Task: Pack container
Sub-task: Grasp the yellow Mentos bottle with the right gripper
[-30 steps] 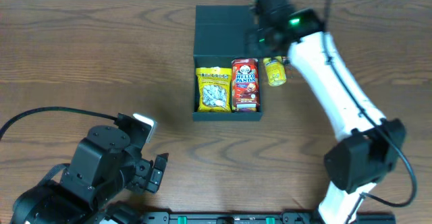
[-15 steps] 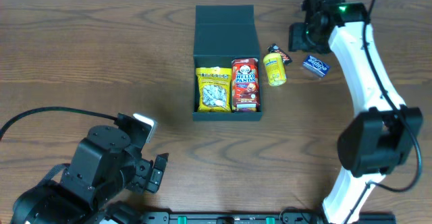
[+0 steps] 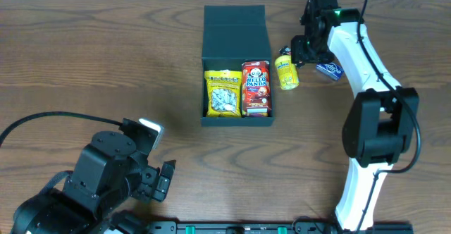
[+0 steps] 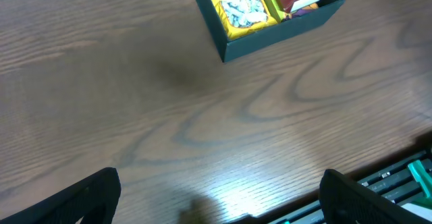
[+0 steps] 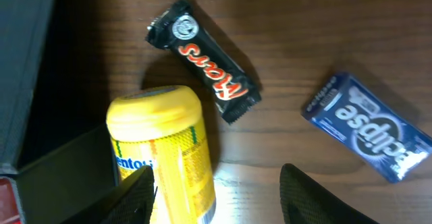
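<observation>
Two in container (image 3: 237,120): yellow bag (image 3: 223,93), Hello Panda carton (image 3: 256,87)
Right gripper (image 5: 219,197): wide, we aim at Mentos bottle (image 5: 162,150)
Left gripper (image 4: 226,200): wide, empty

You have a tight spot by the right gripper (image 5: 223,198): the round yellow plastic bottle (image 5: 169,153) lies just beside the wall of the dark teal cardboard box (image 3: 237,121), with the black chocolate bar (image 5: 206,59) near its cap. The blue gum packet (image 5: 368,126) lies apart, bare brown wooden desk (image 5: 283,21) between. Left of the box, the desk is wide open.
</observation>
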`<state>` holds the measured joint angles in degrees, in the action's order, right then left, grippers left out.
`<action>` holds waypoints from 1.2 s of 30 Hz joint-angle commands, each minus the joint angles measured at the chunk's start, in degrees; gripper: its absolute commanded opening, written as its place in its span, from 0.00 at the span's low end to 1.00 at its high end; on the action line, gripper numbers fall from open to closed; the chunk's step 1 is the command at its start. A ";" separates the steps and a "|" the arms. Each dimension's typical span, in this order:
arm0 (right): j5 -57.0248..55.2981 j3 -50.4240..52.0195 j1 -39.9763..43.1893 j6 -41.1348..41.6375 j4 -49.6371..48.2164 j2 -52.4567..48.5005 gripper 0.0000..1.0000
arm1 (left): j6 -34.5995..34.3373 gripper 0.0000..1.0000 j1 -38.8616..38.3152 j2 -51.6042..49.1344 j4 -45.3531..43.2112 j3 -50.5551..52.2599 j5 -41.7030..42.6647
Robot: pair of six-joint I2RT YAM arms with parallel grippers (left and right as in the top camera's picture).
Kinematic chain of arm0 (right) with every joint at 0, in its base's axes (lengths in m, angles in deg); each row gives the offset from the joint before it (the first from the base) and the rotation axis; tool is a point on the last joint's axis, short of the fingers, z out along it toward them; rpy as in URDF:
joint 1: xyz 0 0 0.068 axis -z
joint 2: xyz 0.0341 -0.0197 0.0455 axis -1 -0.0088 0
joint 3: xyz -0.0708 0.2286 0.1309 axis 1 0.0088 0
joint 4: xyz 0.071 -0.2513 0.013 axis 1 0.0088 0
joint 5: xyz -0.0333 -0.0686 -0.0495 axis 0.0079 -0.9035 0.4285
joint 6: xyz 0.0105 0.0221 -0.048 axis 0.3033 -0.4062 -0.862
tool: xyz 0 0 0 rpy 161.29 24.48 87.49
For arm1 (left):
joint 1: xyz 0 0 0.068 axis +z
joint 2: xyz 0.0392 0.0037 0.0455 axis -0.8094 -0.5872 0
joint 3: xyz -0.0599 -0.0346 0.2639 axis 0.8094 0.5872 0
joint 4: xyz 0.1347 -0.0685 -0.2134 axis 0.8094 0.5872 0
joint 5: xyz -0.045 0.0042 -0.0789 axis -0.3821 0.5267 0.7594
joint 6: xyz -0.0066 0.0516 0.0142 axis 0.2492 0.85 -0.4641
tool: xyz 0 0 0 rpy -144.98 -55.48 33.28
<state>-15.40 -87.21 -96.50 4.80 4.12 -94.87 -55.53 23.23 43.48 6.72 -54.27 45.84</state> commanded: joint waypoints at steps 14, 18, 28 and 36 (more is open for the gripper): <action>2.49 0.28 -4.11 -8.20 -0.61 -3.74 0.59 | -0.42 0.95 0.09 0.02 0.17 -0.24 0.17; 2.49 0.28 -4.11 -8.20 -0.44 -5.84 0.57 | -0.42 0.95 0.09 0.02 0.17 -0.24 0.17; 2.49 0.28 -4.11 -8.22 -1.20 -8.26 0.61 | -0.42 0.95 0.09 0.02 0.17 -0.24 0.17; 2.49 0.28 -4.33 -8.22 -1.16 -9.35 0.63 | -0.42 0.95 0.09 0.02 0.17 -0.24 0.17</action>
<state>-12.95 -87.21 -100.35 -2.54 2.72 -101.56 -55.53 23.23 43.48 6.72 -54.27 45.84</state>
